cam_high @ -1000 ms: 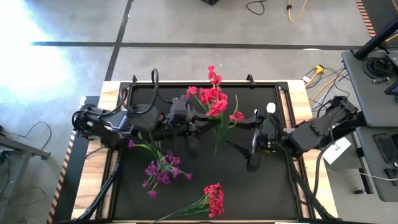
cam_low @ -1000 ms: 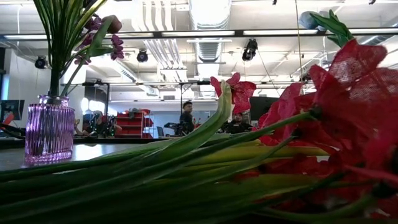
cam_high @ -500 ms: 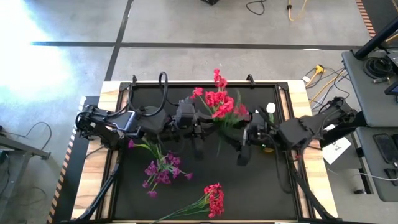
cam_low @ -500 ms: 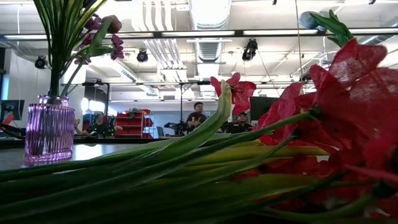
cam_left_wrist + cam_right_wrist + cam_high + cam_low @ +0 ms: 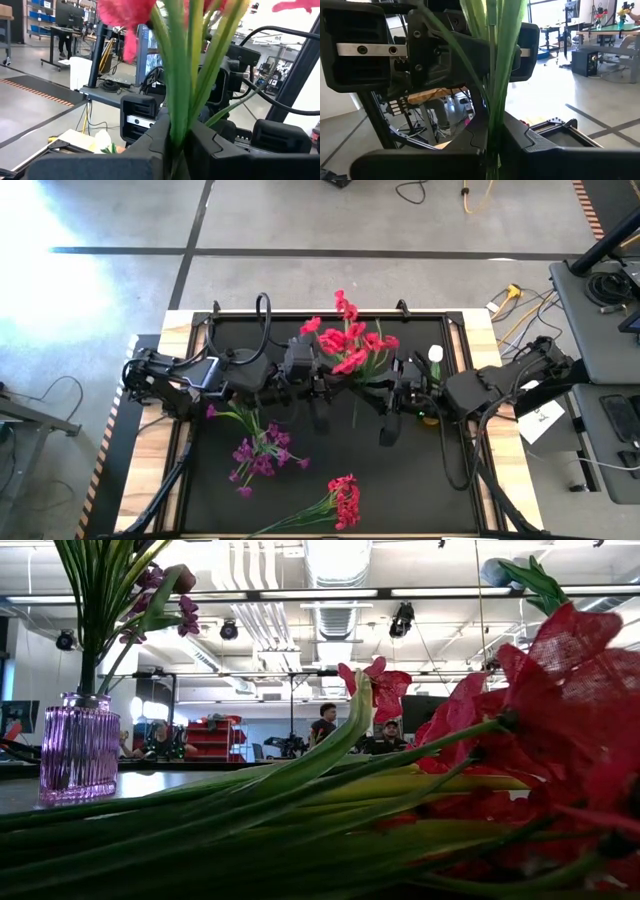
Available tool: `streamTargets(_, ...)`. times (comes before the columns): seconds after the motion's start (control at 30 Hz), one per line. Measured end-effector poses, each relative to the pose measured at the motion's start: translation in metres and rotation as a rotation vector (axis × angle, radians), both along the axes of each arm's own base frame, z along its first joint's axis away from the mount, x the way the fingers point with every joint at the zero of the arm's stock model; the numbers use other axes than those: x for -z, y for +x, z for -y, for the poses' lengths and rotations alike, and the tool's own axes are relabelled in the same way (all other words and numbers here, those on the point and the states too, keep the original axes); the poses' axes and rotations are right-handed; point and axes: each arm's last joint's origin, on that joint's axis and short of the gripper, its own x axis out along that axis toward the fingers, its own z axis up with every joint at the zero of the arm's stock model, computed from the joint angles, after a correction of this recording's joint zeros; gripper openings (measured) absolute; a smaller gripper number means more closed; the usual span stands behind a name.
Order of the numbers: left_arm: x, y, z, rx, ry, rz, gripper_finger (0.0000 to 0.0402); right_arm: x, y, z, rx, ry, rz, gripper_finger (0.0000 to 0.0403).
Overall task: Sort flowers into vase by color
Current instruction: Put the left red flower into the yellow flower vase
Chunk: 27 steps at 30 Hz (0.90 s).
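Starting over on the left of the dark surface, the left arm is reaching in toward the middle, and its left end effector is sitting clenched around the green stems of the red-pink bunch. The left wrist view is confirming it: the two dark fingers are pressing in on the stems from both sides, with pink blooms blurring overhead.

Just below that arm, purple-magenta flowers are standing in a vase, and nearer the front edge a second red-pink bunch is lying on its side, stems trailing away to the left. In the low view that bunch is filling the foreground, while the ribbed purple vase is standing upright at the left, already carrying green stems and purple blooms.

Moving to the centre, the held bunch is fanning upward toward the far rim of the surface, blooms well clear of the loose flowers.

Coming in from the right, the right end effector is clamping the same stems just beside the left one; its wrist view is showing the fingers closed tight on the green stalks. A single white tulip bud is sitting just beyond the right arm.
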Motion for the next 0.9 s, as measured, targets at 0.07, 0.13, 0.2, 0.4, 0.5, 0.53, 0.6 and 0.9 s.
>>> streamTargets(0.07,0.000,-0.001,0.000,0.020,0.004,-0.002,0.0037,0.000,0.000,0.000,0.000,0.000,0.000,0.0017)
streamTargets(0.13,-0.001,-0.004,0.000,0.045,0.008,-0.016,0.0056,0.000,-0.001,0.000,0.004,0.000,0.001,0.0016)
streamTargets(0.2,-0.002,-0.009,-0.001,0.053,0.017,-0.045,0.0081,-0.001,-0.002,0.001,0.006,0.000,0.001,0.0016)
streamTargets(0.4,-0.003,-0.036,-0.008,0.072,0.055,-0.187,0.0167,-0.008,-0.010,0.006,0.025,-0.009,0.018,0.0015)
streamTargets(0.5,-0.003,-0.054,-0.010,0.082,0.074,-0.279,0.0199,-0.010,-0.020,0.011,0.058,-0.026,-0.010,0.0015)
streamTargets(0.53,-0.002,-0.059,-0.010,0.085,0.075,-0.305,0.0206,-0.011,-0.024,0.014,0.082,-0.034,-0.027,0.0015)
streamTargets(0.6,-0.001,-0.068,-0.009,0.095,0.075,-0.343,0.0214,-0.011,-0.037,0.021,0.147,-0.064,-0.084,0.0015)
streamTargets(0.9,0.000,-0.076,0.001,0.123,0.075,-0.370,0.0207,0.028,-0.111,0.060,0.448,-0.117,-0.333,0.0015)
